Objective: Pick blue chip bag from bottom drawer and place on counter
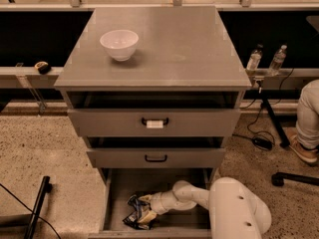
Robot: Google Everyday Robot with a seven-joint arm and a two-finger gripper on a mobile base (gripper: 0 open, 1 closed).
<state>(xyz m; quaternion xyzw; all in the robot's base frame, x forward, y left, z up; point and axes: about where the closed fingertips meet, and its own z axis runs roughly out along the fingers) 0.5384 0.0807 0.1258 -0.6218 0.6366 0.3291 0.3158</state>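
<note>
- The gripper (146, 208) is low inside the bottom drawer (128, 183), over the front-left part of its floor. It is pressed against the right side of the bag (132, 212).
- We cannot tell whether it has clasped the bag or only lies against it, because the two merge in the shadow there.
- The arm (174, 200) comes into the drawer from the right. Its slim white forearm runs leftward and a little downward, close to the drawer floor, and the wrist points left at the bag.
- Behind the forearm, a large rounded white link (239, 210) sits at the drawer's front right corner and covers that side of the opening.
- The bag lies crumpled on the drawer floor, left of the middle and near the front wall. It is dark blue with pale markings.
- The bottom drawer is pulled well out. The middle drawer (156, 158) with the black handle and the top drawer (154, 123) with the white label each stand slightly out from the cabinet.
- The counter (179, 49) above holds a white bowl (119, 44), upright, toward its back left.
- Two bottles (254, 59) stand to the right of the cabinet, and what seems to be a person's leg (309, 116) shows at the right edge.
</note>
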